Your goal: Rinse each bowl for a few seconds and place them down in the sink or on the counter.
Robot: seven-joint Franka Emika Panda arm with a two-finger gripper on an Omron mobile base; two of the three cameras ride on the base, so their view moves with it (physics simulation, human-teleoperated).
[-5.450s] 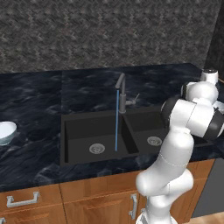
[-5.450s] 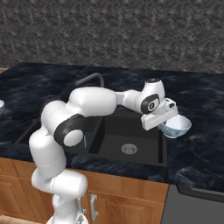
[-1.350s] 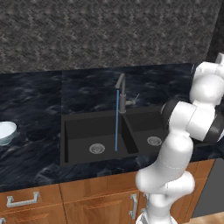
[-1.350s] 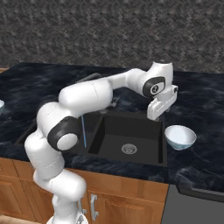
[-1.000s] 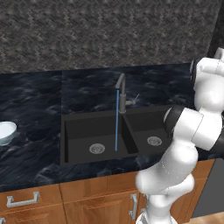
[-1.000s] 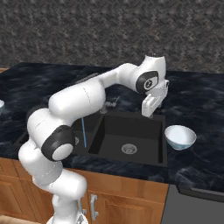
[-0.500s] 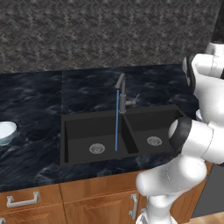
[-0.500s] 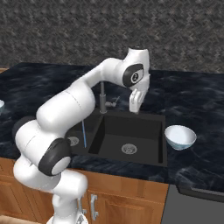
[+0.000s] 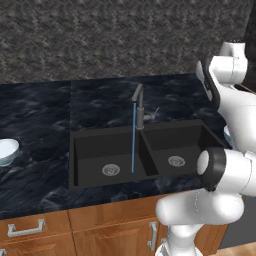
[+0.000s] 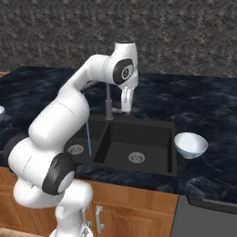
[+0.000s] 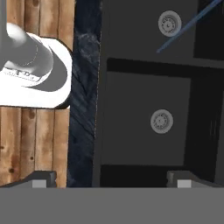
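Nearest the base: wood cabinets (image 10: 139, 213) w/ silver handles, then the black counter (image 10: 203, 171). One bowl (image 10: 190, 144) sits upright on the counter just right of the sink (image 10: 139, 139), empty. 2nd bowl (image 9: 7, 151) is way off on the counter left of the sink. Thin blue water stream (image 9: 133, 137) runs from the faucet (image 9: 139, 107) into the left basin. Gripper (image 10: 126, 104) hangs over the right basin near the faucet, fingers (image 11: 177, 179) spread wide, holding nothing.
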